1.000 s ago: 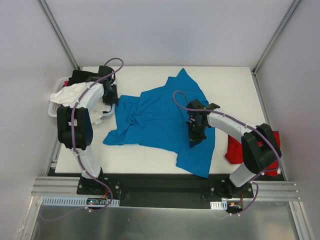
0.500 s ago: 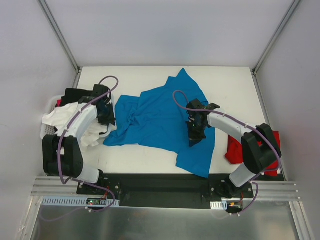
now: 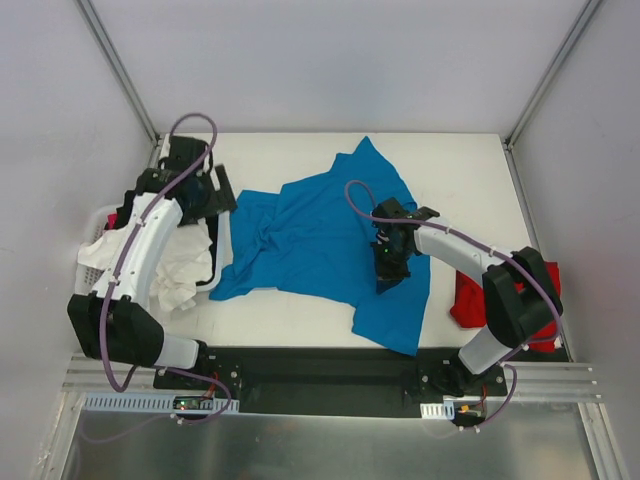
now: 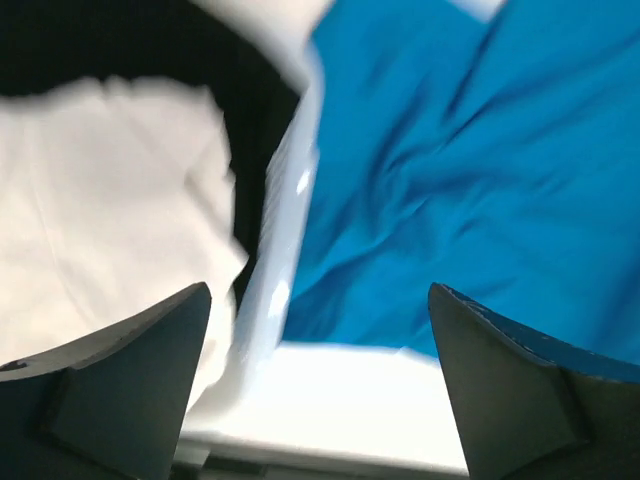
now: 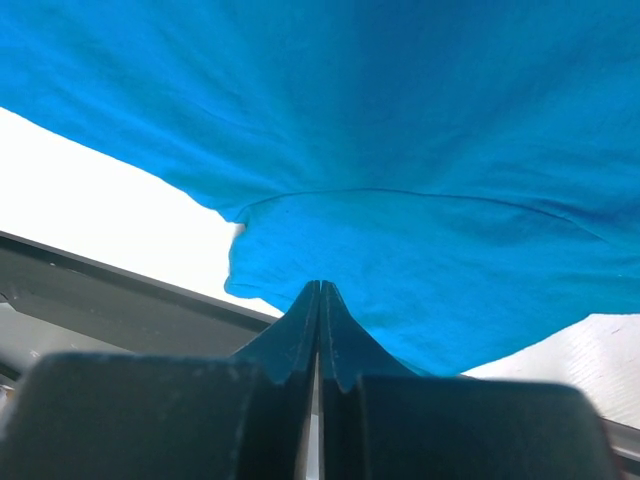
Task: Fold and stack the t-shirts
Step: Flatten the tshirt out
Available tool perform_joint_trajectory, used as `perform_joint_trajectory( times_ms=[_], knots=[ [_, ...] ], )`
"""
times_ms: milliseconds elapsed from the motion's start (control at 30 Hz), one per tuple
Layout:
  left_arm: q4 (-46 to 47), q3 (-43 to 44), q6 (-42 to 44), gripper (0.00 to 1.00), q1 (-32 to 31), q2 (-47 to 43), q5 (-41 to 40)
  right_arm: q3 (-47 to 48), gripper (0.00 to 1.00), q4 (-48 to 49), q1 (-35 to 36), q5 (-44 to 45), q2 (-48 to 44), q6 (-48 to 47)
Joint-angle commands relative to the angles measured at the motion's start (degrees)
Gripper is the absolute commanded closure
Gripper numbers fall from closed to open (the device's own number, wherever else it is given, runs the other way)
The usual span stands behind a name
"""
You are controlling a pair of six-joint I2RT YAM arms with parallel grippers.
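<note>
The turquoise t-shirt (image 3: pixel 310 235) lies spread and wrinkled across the middle of the table, one part reaching the near edge. It also fills the right wrist view (image 5: pixel 400 130) and the right half of the left wrist view (image 4: pixel 470 150). The red t-shirt (image 3: pixel 468 300) is bunched at the table's right edge, behind the right arm. My right gripper (image 3: pixel 390 268) (image 5: pixel 320 292) is shut, its tips resting against the turquoise cloth near a hem. My left gripper (image 3: pixel 200 192) (image 4: pixel 320 370) hangs open and empty over the basket's rim, beside the shirt's left edge.
A white basket (image 3: pixel 224 245) (image 4: pixel 285 230) stands at the table's left edge. It holds a white cloth (image 3: pixel 160 265) (image 4: pixel 100 210) and a black cloth (image 3: pixel 150 185) (image 4: pixel 120 45). Grey walls close in on three sides.
My left arm has swung back over the basket and its gripper has opened wide. The white cloth has shifted toward the basket's near end. The right arm has stayed put.
</note>
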Motion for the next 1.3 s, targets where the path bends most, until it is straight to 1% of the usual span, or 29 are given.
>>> perform_joint_trajectory(
  times_ms=[0, 33, 67, 100, 133, 200, 233, 267, 300, 333, 367, 400, 433, 633, 767, 1067, 1167, 1267],
  knots=[
    [4.2, 9.1, -4.6, 0.09, -0.7, 2.3, 0.0, -0.3, 0.99, -0.1, 0.7, -0.8, -1.0, 0.5],
    [5.9, 9.1, -4.9, 0.10, -0.7, 6.8, 4.5, -0.2, 0.99, -0.1, 0.7, -0.9, -1.0, 0.5],
    [8.1, 9.0, -6.1, 0.12, -1.0, 10.0, 13.1, 0.0, 0.99, -0.3, 0.8, -1.0, -0.9, 0.5],
    [9.0, 8.8, -6.3, 0.15, -1.7, 13.3, 15.4, 0.3, 0.99, -0.6, 0.8, -0.9, -0.7, 0.5],
    [9.9, 8.5, -6.0, 0.18, -2.4, 18.5, 16.6, 1.2, 0.99, -0.9, 0.8, -0.4, -0.8, 0.4],
    [11.8, 8.7, -3.8, 0.19, -4.0, 22.3, 18.4, 1.7, 0.99, -2.1, 0.9, 0.4, -1.8, 0.3],
    [12.1, 10.3, -3.0, 0.22, -4.1, 25.6, 19.5, 1.8, 0.99, -2.5, 0.9, 1.4, -2.4, 0.0],
    [12.2, 11.5, -1.2, 0.25, -4.1, 27.1, 20.3, 1.5, 0.99, -2.9, 0.9, 1.8, -3.0, 0.0],
    [12.3, 13.1, -0.3, 0.30, -4.1, 28.6, 21.0, 1.1, 0.99, -3.0, 0.8, 2.1, -3.9, 0.0],
    [12.3, 16.1, 1.2, 0.46, -4.0, 31.5, 20.9, 0.1, 0.99, -3.0, 0.8, 2.5, -4.3, 0.0],
    [12.1, 17.8, 1.7, 0.57, -3.9, 33.0, 20.9, -0.6, 0.99, -3.3, 0.9, 2.7, -4.6, 0.1],
    [11.4, 19.5, 1.9, 0.66, -3.7, 34.7, 20.9, -1.0, 0.99, -3.4, 0.9, 2.9, -5.1, 0.1],
    [11.0, 22.4, 2.0, 0.69, -3.1, 37.5, 20.6, -1.4, 0.99, -3.5, 0.8, 3.3, -5.7, 0.0],
    [9.0, 29.7, 2.3, 0.65, -2.8, 43.5, 17.3, -2.8, 0.99, -4.5, 0.8, 4.6, -7.7, 0.2],
    [7.4, 30.9, 1.6, 0.64, -2.8, 45.1, 9.9, -2.4, 0.99, -4.8, 0.8, 4.5, -7.1, 0.1],
    [6.7, 27.9, 4.3, 0.62, -3.2, 43.7, 6.3, -2.1, 0.99, -5.0, 0.8, 4.4, -5.9, 0.0],
    [3.7, 27.9, 4.6, 0.60, -3.2, 43.0, 3.3, -1.7, 0.99, -5.1, 0.8, 4.5, -5.5, -0.1],
    [2.5, 25.7, 4.4, 0.59, -3.3, 40.5, -0.3, -1.4, 0.99, -5.1, 0.9, 4.7, -5.3, 0.0]
  ],
)
